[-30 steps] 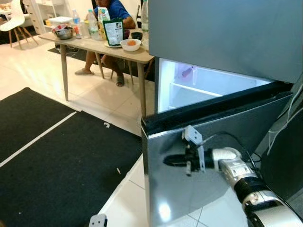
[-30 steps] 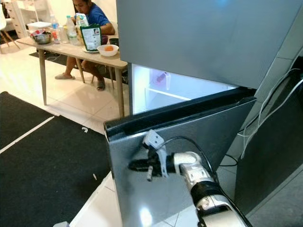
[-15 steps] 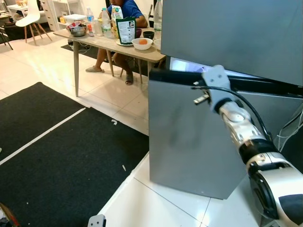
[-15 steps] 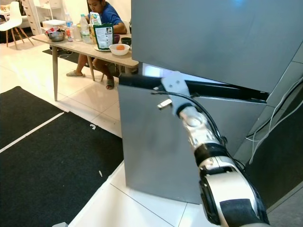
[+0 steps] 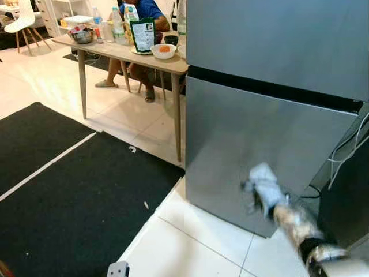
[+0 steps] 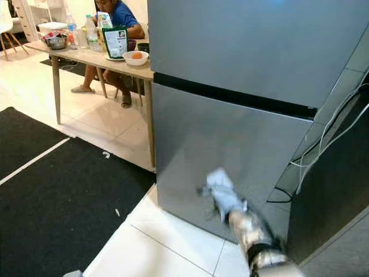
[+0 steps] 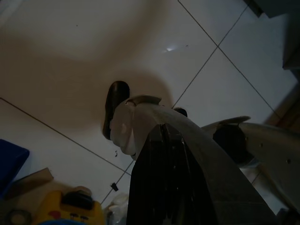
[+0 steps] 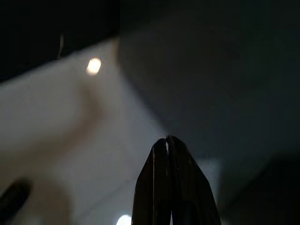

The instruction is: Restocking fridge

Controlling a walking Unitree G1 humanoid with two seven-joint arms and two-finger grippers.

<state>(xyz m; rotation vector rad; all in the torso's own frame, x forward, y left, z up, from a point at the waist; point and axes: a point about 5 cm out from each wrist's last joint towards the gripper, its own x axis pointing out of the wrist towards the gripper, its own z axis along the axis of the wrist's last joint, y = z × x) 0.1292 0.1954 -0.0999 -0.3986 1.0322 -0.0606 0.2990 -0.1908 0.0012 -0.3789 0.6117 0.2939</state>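
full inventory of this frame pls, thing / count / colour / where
Fridge: one, grey steel, both doors shut, right of the table.
Wooden table: one, light wood, left of the fridge.
White bowl: one, orange food inside, table end nearest the fridge.
Green pouch: one, upright on the table.
Bottles: at least two, clear, behind the pouch.
Metal bowl: one, far end of the table.
Black mat: one, white stripe across it, on the floor.
Cables: white, right of the fridge.
Person: one, blue top, seated behind the table.
Right end effector: shut, blurred, low before the lower door.
Left end effector: over floor tiles.
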